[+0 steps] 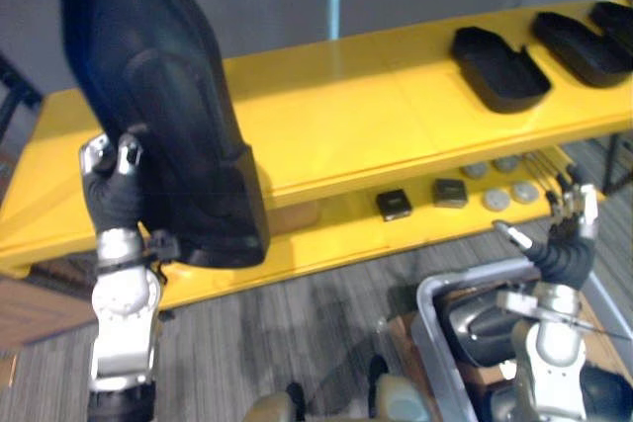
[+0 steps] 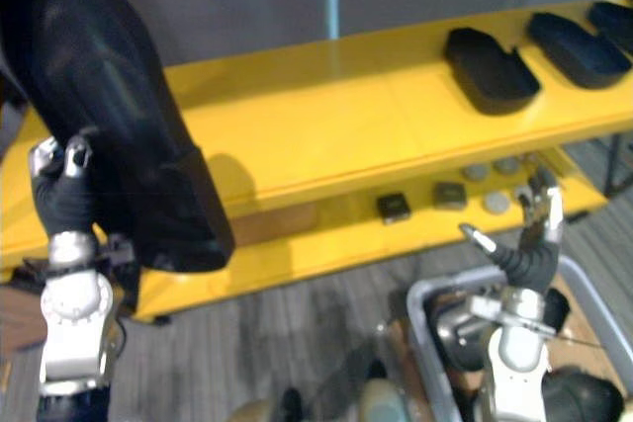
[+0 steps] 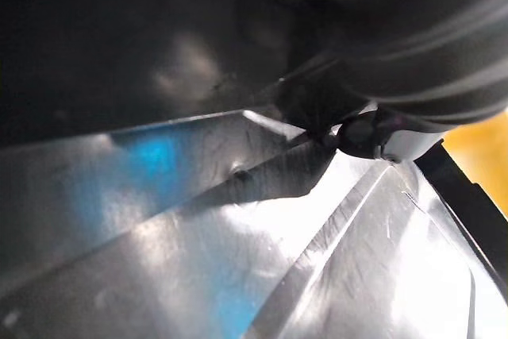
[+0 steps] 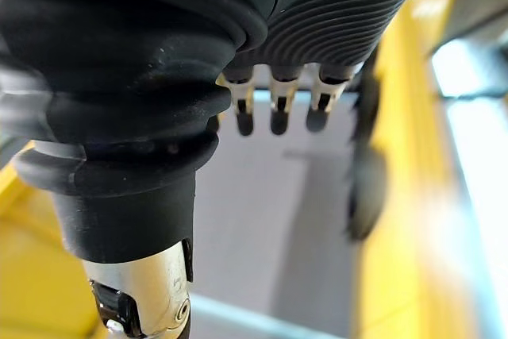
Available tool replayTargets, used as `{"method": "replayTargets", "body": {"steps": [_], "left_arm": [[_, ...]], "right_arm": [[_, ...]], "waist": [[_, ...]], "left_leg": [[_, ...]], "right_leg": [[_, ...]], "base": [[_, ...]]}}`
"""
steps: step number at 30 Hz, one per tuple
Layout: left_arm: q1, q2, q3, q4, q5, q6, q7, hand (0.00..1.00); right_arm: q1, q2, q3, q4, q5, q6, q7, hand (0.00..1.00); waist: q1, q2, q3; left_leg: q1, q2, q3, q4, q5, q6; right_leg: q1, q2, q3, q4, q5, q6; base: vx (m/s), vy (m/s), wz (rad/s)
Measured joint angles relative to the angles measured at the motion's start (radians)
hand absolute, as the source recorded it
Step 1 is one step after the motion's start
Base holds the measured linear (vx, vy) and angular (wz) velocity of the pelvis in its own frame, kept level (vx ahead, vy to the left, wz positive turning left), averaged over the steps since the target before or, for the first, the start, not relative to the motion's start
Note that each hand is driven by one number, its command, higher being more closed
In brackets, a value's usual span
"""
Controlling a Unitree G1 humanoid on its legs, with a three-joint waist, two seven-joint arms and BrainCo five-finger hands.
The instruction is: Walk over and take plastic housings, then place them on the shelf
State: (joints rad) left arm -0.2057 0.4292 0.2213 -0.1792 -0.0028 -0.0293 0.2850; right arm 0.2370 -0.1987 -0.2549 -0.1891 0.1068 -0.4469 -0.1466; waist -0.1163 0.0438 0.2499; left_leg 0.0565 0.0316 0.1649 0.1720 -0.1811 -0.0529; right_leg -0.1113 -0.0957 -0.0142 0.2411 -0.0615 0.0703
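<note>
Presently the left hand [image 1: 112,183] is raised in front of the yellow shelf [image 1: 326,116], its fingers [image 1: 129,153] curled over the left side edge of a large black plastic housing [image 1: 168,96], held upright and clear of the shelf. The housing is a long, smooth moulded shell with a rounded top and a stepped base. The left wrist view gives what the head views do not: the shell's glossy surface [image 3: 238,260], with ribs or creases and bright reflections. The right hand [image 1: 566,234] hangs low at the right above a grey bin [image 1: 435,303], fingers straight, thumb spread, holding nothing; the right wrist view shows its dark-tipped fingers [image 4: 274,113] extended in a row. On the shelf's top tier, far right, lie three more black housings [image 1: 499,68], shallow tray-like shells, open side up. The lower tier carries two small dark square blocks [image 1: 394,205] and several flat grey discs [image 1: 495,200]. Inside the bin are dark rounded parts [image 1: 475,328], type unclear.
</note>
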Motion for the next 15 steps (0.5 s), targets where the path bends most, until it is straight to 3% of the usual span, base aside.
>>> {"method": "replayTargets", "body": {"steps": [1,3,8,15], "left_arm": [[-0.055,0.028,0.0,0.082,-0.005,0.049,0.025,1.0],[-0.112,0.058,0.0,0.158,-0.039,0.089,0.047,1.0],[-0.295,0.144,0.003,0.442,-0.138,0.211,0.177,1.0],[-0.417,0.152,0.027,0.588,-0.158,0.301,0.377,1.0]], "right_arm": [[0.017,0.0,0.002,-0.006,0.008,0.004,0.015,0.0],[0.04,0.001,0.003,-0.012,0.026,0.008,0.025,0.0],[0.112,-0.003,0.08,-0.073,0.057,0.014,0.065,0.0],[0.132,-0.041,0.225,-0.128,0.078,0.033,0.051,0.0]], "waist": [[-0.019,0.005,0.001],[-0.04,0.009,0.0],[-0.085,0.026,0.0],[-0.116,0.038,0.01]], "left_leg": [[0.013,0.004,0.022,-0.005,0.0,0.0],[0.014,0.006,0.045,-0.007,0.003,-0.005],[0.014,0.012,0.115,-0.025,0.024,-0.015],[-0.025,0.013,0.166,-0.026,0.029,-0.015]], "right_leg": [[-0.005,0.008,0.021,0.006,-0.001,-0.001],[-0.018,0.013,0.039,0.014,-0.003,-0.004],[-0.067,0.029,0.081,0.05,-0.007,-0.012],[-0.14,0.032,0.103,0.087,-0.022,-0.023]], "base": [[0.01,-0.003,-0.48],[0.0,-0.009,-0.37],[-0.02,-0.034,-0.23],[-0.06,-0.02,-0.07]]}}
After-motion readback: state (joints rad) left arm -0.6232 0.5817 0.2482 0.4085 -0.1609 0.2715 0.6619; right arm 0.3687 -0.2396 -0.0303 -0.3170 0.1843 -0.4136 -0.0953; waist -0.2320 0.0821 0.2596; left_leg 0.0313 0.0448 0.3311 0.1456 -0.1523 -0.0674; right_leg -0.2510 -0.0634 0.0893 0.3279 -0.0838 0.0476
